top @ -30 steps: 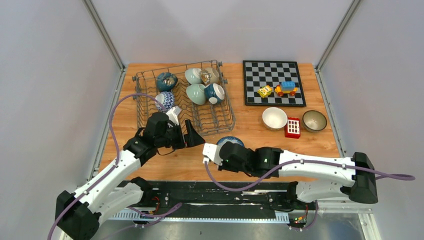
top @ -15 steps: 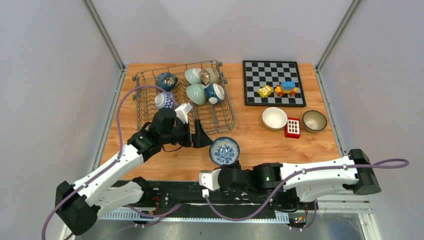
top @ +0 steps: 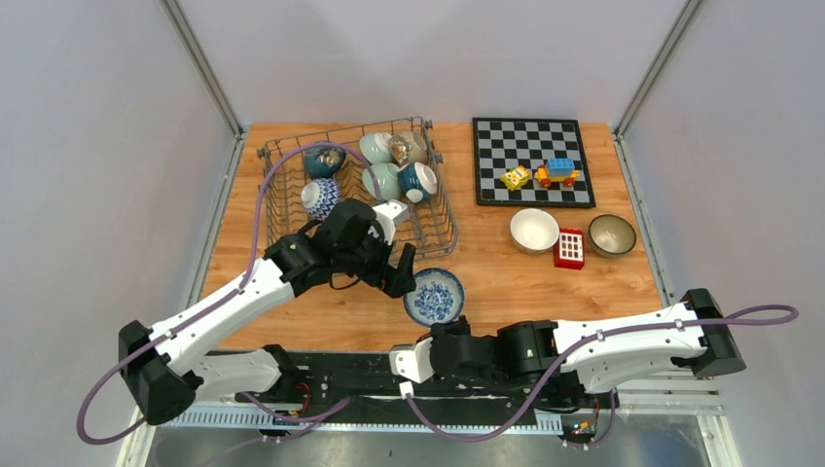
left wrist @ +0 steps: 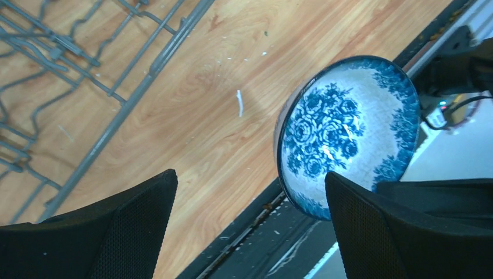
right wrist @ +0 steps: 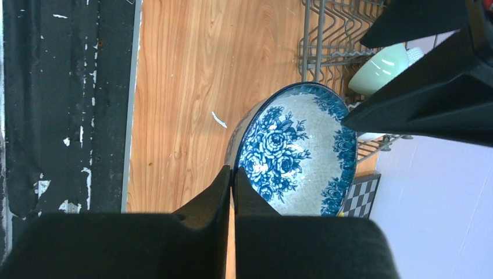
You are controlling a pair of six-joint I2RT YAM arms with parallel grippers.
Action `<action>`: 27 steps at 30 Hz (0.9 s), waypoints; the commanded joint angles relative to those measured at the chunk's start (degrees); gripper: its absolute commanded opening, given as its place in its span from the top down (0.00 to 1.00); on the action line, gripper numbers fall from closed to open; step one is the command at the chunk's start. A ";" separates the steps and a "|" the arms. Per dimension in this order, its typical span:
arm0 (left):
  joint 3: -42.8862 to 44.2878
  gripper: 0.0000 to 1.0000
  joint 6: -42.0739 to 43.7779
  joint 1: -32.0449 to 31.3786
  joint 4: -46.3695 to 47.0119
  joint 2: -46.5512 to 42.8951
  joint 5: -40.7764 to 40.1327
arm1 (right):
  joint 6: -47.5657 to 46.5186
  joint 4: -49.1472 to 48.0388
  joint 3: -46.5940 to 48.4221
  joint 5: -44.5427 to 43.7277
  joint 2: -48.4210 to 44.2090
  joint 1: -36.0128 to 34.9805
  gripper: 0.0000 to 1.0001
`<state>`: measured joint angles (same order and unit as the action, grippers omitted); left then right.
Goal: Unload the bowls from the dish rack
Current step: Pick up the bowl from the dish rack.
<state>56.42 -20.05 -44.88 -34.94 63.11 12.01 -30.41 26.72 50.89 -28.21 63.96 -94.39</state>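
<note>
Blue-and-white rose-patterned round ceramic bowl (top: 434, 297) is held in the air above the wooden tabletop (top: 506, 282) by the right hand, mouth pointing up, just in front of the near right corner of the grey wire dish rack (top: 428, 229) and apart from it. It is round, so it has no long axis to line up on.

Left hand (left wrist: 250, 176) is hovering with fingers spread wide and nothing between them. The rose bowl is lying just off its right finger, partly hidden behind it in the left wrist view, so I cannot tell if they are touching. Right hand (right wrist: 232, 177) is hovering at the near tabletop edge with fingers pressed together and holding the rose bowl. Its tips are pinching the near rim of the rose bowl.

Key relation: the rack is lying behind and to the left of the left hand, so the left arm is clearly the nearer one for the next pick. The rack's long side is running roughly left to right.

The nearest bowl in the rack looks to be the blue-and-white patterned one (top: 319, 197) at the left. It is propped on edge between prongs, like the pale green (top: 381, 181) and dark teal (top: 324, 161) bowls. The cream white bowl (top: 534, 231) and beige-brown bowl (top: 612, 234) are sitting out on the tabletop at the right. Judging by that, unloading is partway done, and the next step is likely a left-hand rim pinch on the rose bowl.
</note>
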 commanded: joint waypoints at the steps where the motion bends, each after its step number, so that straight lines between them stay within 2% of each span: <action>1: 5.16 0.03 8.92 -1.43 -7.58 3.72 -7.07 | -1.87 0.74 2.21 -0.03 -0.96 -1.39 1.00; 7: 10.88 0.08 15.19 -2.22 -10.49 7.42 -4.48 | -2.60 0.88 2.63 0.43 -0.95 -2.40 1.00; 14: 15.81 0.13 18.46 -6.83 -13.80 13.18 -8.12 | -3.19 1.32 2.81 1.02 -0.96 -2.98 1.00; 23: 18.38 0.34 19.34 -8.67 -15.94 18.03 -10.15 | -3.40 1.23 2.87 1.22 -0.86 -3.05 1.00; 25: 18.82 0.42 19.52 -8.72 -16.04 18.63 -9.47 | -3.34 1.28 2.76 1.22 -0.86 -3.01 1.00; 27: 19.04 0.44 19.44 -8.87 -16.02 19.23 -9.12 | -3.46 1.16 2.81 1.27 -0.73 -3.08 1.00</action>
<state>73.21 -1.83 -53.15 -50.06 81.52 2.87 -32.42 27.92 51.27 -25.91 63.96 -96.49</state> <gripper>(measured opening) 0.576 0.022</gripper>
